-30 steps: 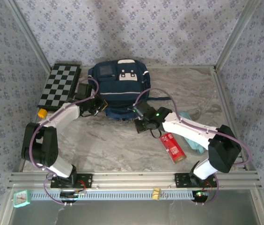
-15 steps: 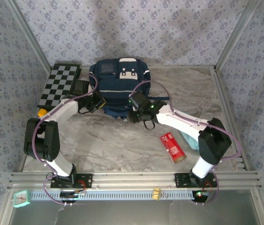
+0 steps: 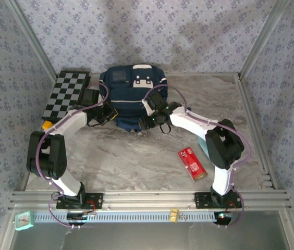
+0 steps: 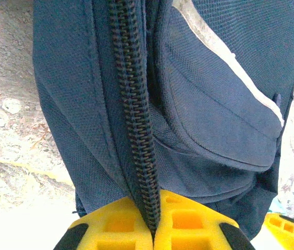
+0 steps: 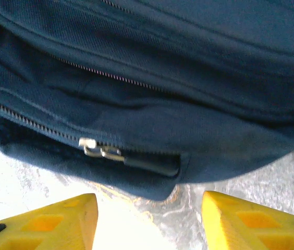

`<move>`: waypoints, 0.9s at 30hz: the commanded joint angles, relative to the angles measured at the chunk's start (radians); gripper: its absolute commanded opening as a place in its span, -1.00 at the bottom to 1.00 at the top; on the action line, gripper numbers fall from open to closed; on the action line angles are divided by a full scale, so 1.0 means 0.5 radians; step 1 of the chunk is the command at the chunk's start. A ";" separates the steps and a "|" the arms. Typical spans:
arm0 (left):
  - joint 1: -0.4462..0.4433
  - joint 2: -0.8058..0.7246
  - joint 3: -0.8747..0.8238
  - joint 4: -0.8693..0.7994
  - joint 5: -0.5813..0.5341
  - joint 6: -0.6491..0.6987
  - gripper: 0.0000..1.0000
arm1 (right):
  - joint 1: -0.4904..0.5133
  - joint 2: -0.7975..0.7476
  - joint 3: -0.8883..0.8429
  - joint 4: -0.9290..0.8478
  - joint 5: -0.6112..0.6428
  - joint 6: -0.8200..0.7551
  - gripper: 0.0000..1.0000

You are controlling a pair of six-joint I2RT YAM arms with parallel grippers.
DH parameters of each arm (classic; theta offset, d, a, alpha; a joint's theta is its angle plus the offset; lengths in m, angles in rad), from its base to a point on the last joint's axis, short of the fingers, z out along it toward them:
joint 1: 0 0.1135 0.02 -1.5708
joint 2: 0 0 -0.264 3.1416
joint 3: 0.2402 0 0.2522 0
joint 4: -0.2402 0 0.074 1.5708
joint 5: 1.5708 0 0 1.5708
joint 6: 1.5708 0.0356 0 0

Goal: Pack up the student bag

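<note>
Student bag (image 3: 131, 96): big navy fabric backpack at back-centre of marble-look table (image 3: 136, 156), close to rear wall. Far end has white patches w/ dark marks + a bluish square. Thin white stripe runs across the pocket. Left wrist view: coarse black zip along a seam, teeth meshed there. Right wrist view: bag's edge rests on tabletop; fine zip w/ silver zip pull (image 5: 101, 151) near its end.

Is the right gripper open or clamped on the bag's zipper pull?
Open. The right gripper shows its fingers wide apart, nothing between; the zipper pull on the student bag lies beyond them, untouched.
</note>
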 commanded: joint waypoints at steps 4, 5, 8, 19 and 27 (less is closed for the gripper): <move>0.014 -0.112 0.004 0.063 0.045 0.019 -1.00 | -0.008 0.131 0.199 0.018 0.060 -0.196 0.17; 0.014 -0.114 0.000 0.066 0.040 0.019 -1.00 | -0.007 0.151 0.204 0.050 0.031 -0.218 0.17; 0.014 -0.110 -0.010 0.078 0.061 0.010 -1.00 | 0.002 0.199 0.252 0.103 -0.071 -0.280 0.14; 0.019 -0.148 -0.064 0.022 0.021 0.053 -1.00 | 0.029 0.261 0.247 0.161 -0.183 -0.422 -0.46; 0.038 -0.157 -0.073 -0.021 0.003 0.088 -1.00 | 0.036 0.237 0.255 0.164 -0.019 -0.421 -0.99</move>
